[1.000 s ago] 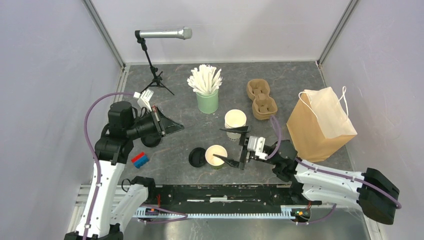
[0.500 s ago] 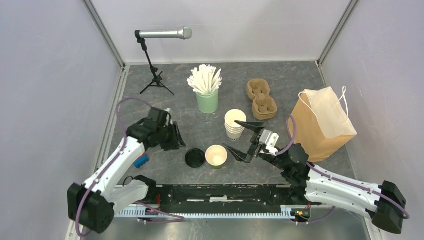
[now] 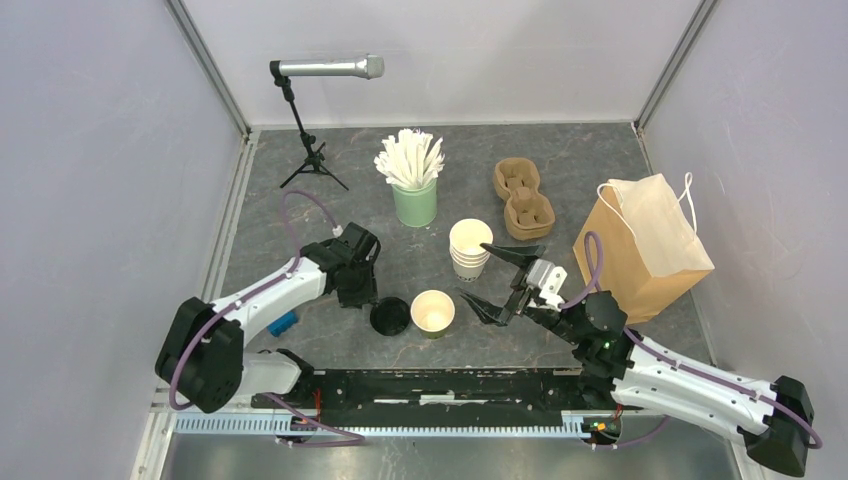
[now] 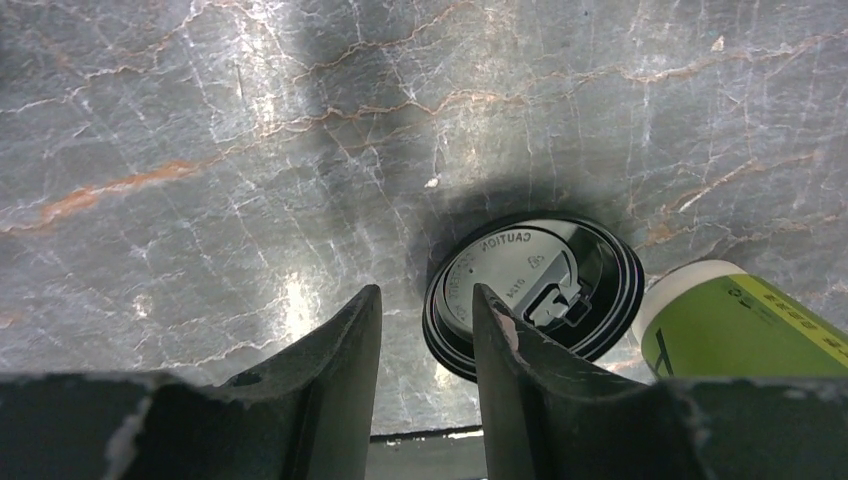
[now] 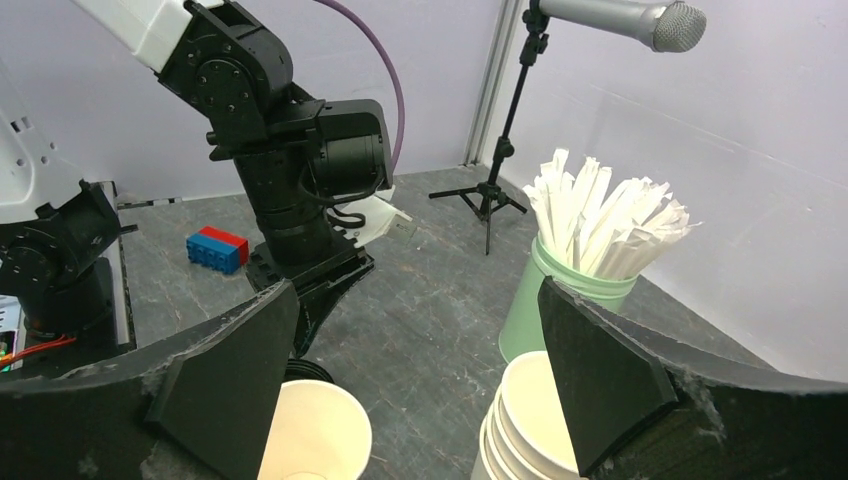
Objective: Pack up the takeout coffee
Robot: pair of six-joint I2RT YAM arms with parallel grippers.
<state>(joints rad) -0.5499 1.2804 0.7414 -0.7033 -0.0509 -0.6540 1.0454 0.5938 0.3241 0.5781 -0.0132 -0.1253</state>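
Note:
An olive-green paper cup (image 3: 433, 312) stands lidless near the front of the table, its cream inside showing (image 5: 310, 435). A black lid (image 3: 390, 315) lies flat on the table just left of it. My left gripper (image 3: 357, 292) hangs low beside the lid's left edge. In the left wrist view the left gripper (image 4: 425, 300) is open with the lid's left edge in the gap. The lid (image 4: 540, 285) sits partly behind the right finger (image 4: 500, 340), with the green cup (image 4: 740, 325) beyond it. My right gripper (image 3: 473, 270) is wide open and empty, between the green cup and the stack of cream cups (image 3: 470, 248).
A mint-green cup of white sticks (image 3: 413, 190) stands behind the stack. A cardboard cup carrier (image 3: 522, 198) and an open brown paper bag (image 3: 640, 250) are at the right. A microphone stand (image 3: 305, 130) is back left, and a blue-and-red block (image 3: 283, 322) lies by the left arm.
My left arm swung down to the black lid and its jaws opened. My right gripper drew back from around the green cup toward the cup stack.

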